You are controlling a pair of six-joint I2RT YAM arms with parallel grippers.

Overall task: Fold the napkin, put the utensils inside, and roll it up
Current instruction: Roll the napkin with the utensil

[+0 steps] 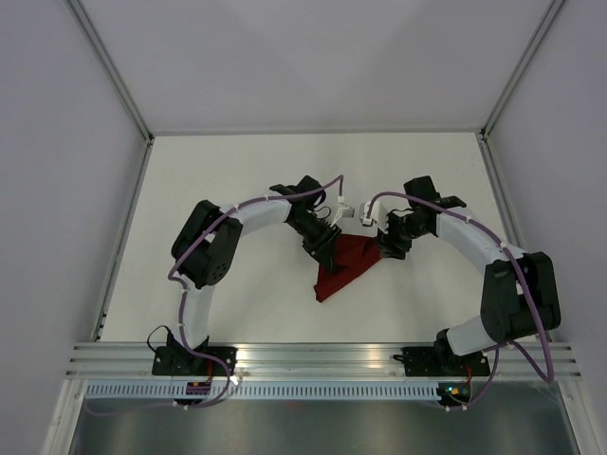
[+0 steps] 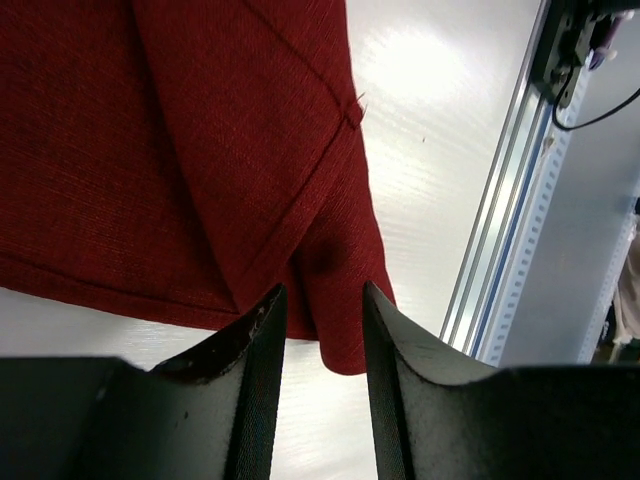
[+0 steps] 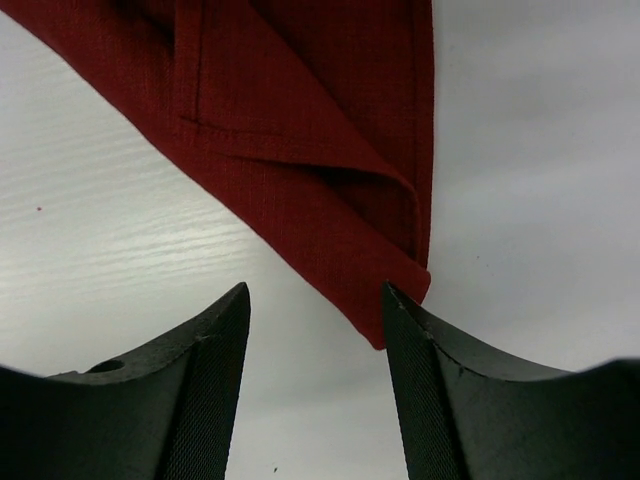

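- Napkin (image 1: 346,267) is lying folded on the tabletop (image 1: 237,180), between the pincers.
- Left pincer (image 2: 322,292) is standing apart, straddling a napkin corner.
- Right pincer (image 3: 315,292) is gaping, napkin tip just inside.

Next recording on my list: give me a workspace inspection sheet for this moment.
Surface: white table.
Job's things: napkin folded, lying on the table between the grippers; utensils not seen.
Clutter: nothing seen.
Grippers: left gripper has its jaws apart astride a napkin corner, no grip seen; right gripper is open, with the napkin's tip just ahead.
Cables: purple cables run along both arms.
Surroundings: white walls; metal rail at the near edge.
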